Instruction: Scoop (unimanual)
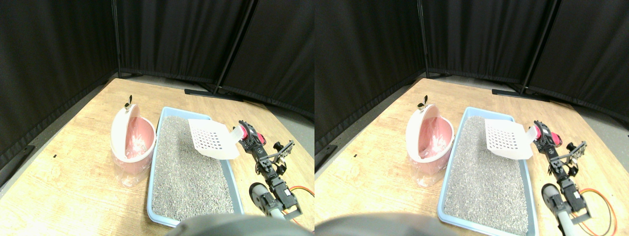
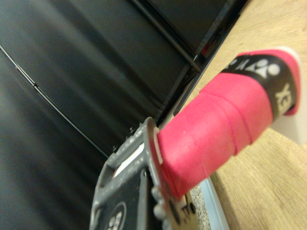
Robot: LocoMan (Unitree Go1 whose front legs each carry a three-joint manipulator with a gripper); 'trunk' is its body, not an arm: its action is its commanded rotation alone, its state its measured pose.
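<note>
Above the grainy grey litter (image 1: 191, 162), the gripper (image 1: 247, 138) clamps the perforated white scoop (image 1: 212, 139) by its pink-wrapped handle (image 2: 216, 129)

Bin (image 1: 131, 135) left of tray (image 1: 156, 162) — scoop (image 1: 212, 138) above.

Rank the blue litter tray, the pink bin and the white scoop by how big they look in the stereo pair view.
1. Blue litter tray, clearly the largest.
2. Pink bin.
3. White scoop. It looks only slightly smaller than the bin, and it is held up above the tray, so its rank against the bin is unsure.
</note>
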